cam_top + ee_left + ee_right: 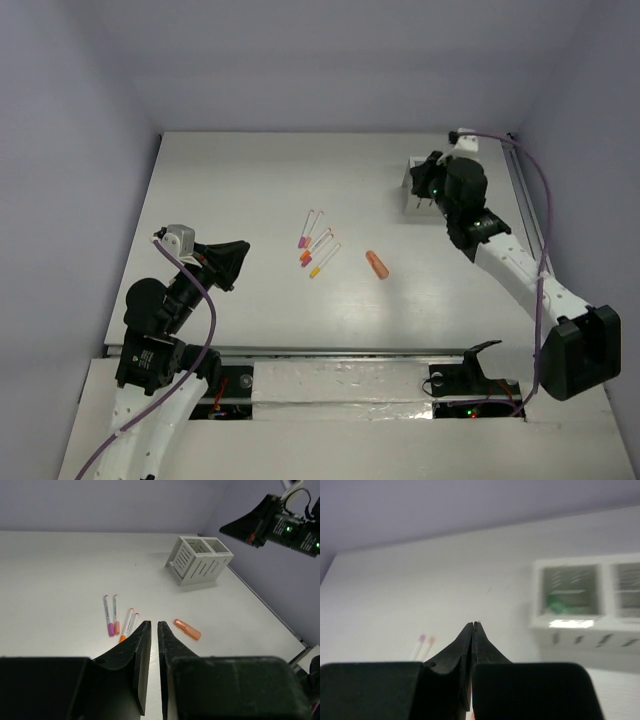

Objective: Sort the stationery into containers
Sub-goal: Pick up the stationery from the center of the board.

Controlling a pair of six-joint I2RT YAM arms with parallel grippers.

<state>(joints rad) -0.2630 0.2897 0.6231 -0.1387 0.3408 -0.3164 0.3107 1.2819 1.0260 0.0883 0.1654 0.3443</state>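
Note:
Several thin white pens (318,245) with pink, orange and yellow caps lie side by side mid-table; they also show in the left wrist view (109,616). A short orange piece (377,264) lies to their right, seen too in the left wrist view (187,629). The white two-compartment holder (411,196) stands at the back right. A mint green piece (560,605) lies in one of its compartments. My right gripper (424,185) hovers over the holder, shut and empty. My left gripper (238,265) is left of the pens, jaws all but closed, empty.
The holder's slotted side faces the left wrist camera (200,562). A rail (525,200) runs along the table's right edge. Grey walls close in the back and sides.

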